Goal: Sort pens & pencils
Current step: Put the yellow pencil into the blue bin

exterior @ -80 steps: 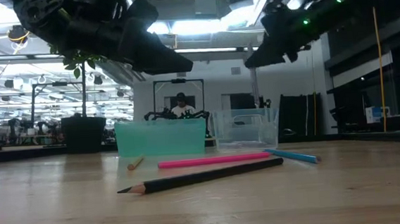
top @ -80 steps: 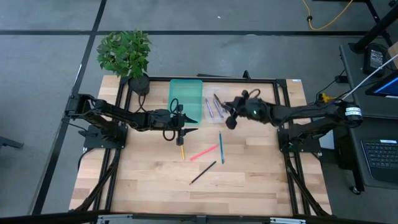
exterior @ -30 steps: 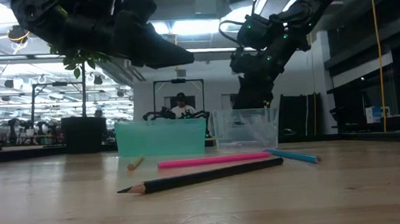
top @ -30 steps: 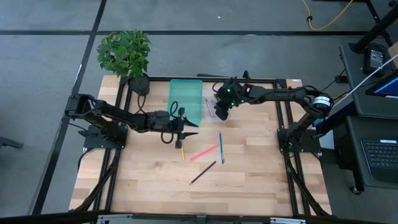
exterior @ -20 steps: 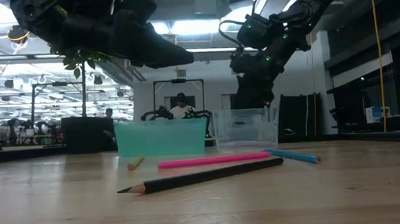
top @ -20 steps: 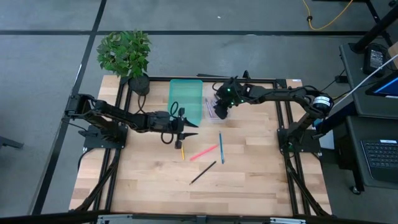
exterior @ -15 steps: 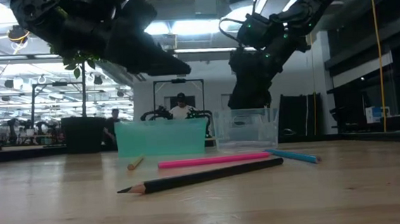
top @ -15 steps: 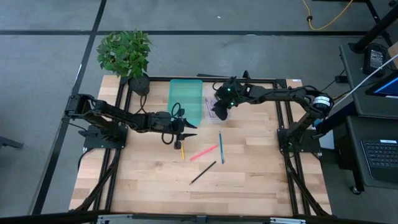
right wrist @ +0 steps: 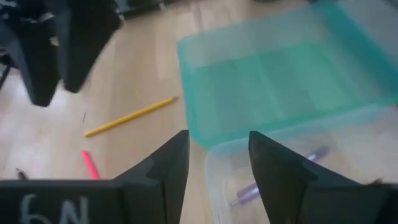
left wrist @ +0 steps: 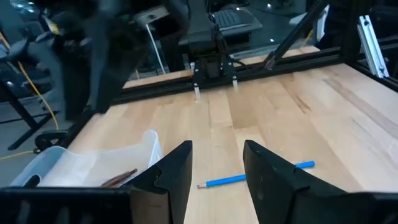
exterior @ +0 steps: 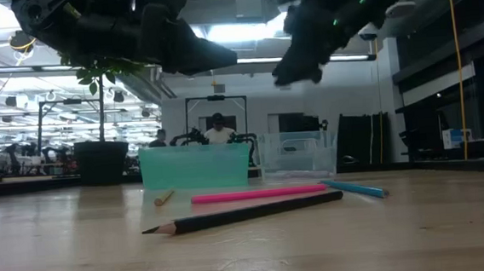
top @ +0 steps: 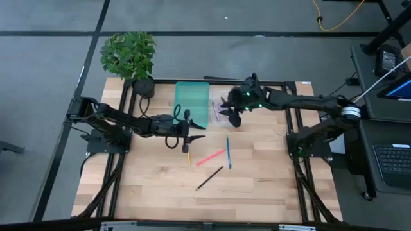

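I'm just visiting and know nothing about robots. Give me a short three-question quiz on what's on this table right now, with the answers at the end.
1. True or false: the teal tray holds several sticks.
2. Which tray has the purple stick in it? A) teal tray B) clear tray C) neither
3. Fill in: the loose sticks on the table are the yellow one, the pink one, the blue one and the ____ one.

Key
1. False: it looks empty.
2. B.
3. Black.

Both the left pincer and the right pincer are open and hold nothing.
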`<state>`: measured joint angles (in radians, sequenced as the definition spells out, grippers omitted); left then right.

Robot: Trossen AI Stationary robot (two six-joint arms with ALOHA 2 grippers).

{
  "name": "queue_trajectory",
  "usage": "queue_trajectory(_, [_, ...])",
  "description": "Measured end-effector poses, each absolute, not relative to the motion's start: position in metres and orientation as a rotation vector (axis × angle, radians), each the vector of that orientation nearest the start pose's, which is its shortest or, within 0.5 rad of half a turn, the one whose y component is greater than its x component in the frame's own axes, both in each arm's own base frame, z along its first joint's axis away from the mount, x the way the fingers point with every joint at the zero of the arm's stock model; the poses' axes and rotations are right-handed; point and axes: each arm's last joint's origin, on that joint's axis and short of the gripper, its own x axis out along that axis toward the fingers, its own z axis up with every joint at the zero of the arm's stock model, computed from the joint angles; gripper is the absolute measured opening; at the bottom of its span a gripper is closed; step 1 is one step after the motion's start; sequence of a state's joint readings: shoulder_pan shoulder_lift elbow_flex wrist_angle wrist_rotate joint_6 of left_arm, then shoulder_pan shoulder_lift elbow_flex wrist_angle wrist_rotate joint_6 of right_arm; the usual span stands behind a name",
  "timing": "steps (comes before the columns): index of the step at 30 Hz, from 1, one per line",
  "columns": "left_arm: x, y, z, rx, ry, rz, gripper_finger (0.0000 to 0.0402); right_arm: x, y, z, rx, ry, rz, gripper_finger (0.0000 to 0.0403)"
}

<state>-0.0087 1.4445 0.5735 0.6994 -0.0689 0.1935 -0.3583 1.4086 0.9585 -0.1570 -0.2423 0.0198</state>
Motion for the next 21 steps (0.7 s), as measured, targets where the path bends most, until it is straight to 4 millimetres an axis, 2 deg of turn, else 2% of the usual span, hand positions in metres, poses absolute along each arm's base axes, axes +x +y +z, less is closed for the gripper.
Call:
queue_trajectory(3, [0.280, -0.006, 0.210, 0.205, 0.144, 0.042, 0.0137, 0.276, -0.082, 0.259, 0.145, 0.562, -0.154, 0.0167])
queue_trajectory(6, [0.265, -0.012, 0.212, 0.208, 0.122, 0.033, 0.0137, 0.265, -0.065, 0.253, 0.115, 0.533, -0.158, 0.0167])
queue_trajectory(14, [0.211, -0.032, 0.202, 0.111, 0.023, 0.129, 0.0137, 0.241, -0.032, 0.231, 0.109, 0.323, -0.081, 0.0167])
queue_trajectory(17, [0.201, -0.041, 0.196, 0.097, 0.048, 0.147, 0.0137, 0.235, -0.023, 0.220, 0.122, 0.270, -0.050, 0.0167])
queue_trajectory(21, [0.198, -0.051, 0.194, 0.107, 0.073, 0.117, 0.0137, 0.230, -0.013, 0.206, 0.155, 0.237, -0.019, 0.0167])
